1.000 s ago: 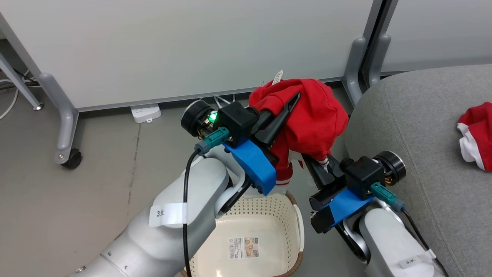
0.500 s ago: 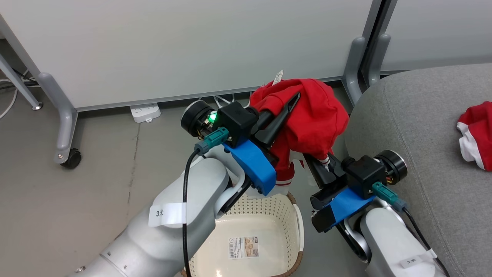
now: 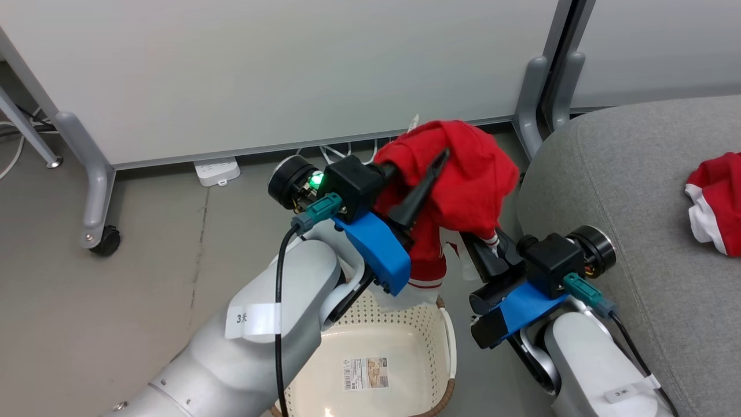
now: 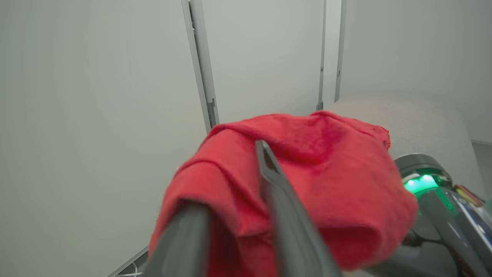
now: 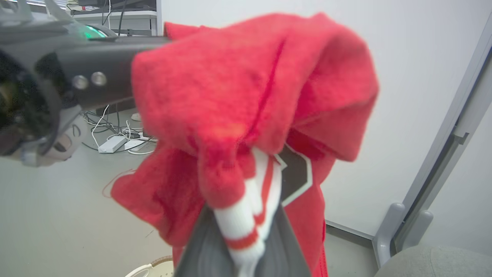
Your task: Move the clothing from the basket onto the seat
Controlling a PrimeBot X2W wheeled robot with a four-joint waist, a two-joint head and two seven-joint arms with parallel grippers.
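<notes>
One piece of the clothing [image 3: 463,174], bright red with white stripe trim, hangs bunched in the air above the basket [image 3: 448,341]. My left gripper [image 3: 428,168] has its fingers parted, and the red fabric [image 4: 326,173] drapes over one finger and fills the gap; the other finger [image 4: 276,200] lies bare on top. My right gripper [image 3: 489,243] is shut on the garment's white striped cuff [image 5: 246,223] from below. A second red piece [image 3: 715,202] lies on the grey seat [image 3: 608,174] at the right. The cream basket shows only its barcode sticker inside.
White partition panels stand behind, with grey feet [image 3: 532,98] beside the seat and a castered leg [image 3: 107,237] at the left. A power strip [image 3: 219,169] and cables lie on the floor under the panel. The basket stands on the grey floor between my arms.
The left gripper's fingers have parted from shut, and its visible finger has swung outward. The red garment has sagged a little lower and leftward. The right gripper keeps its hold.
</notes>
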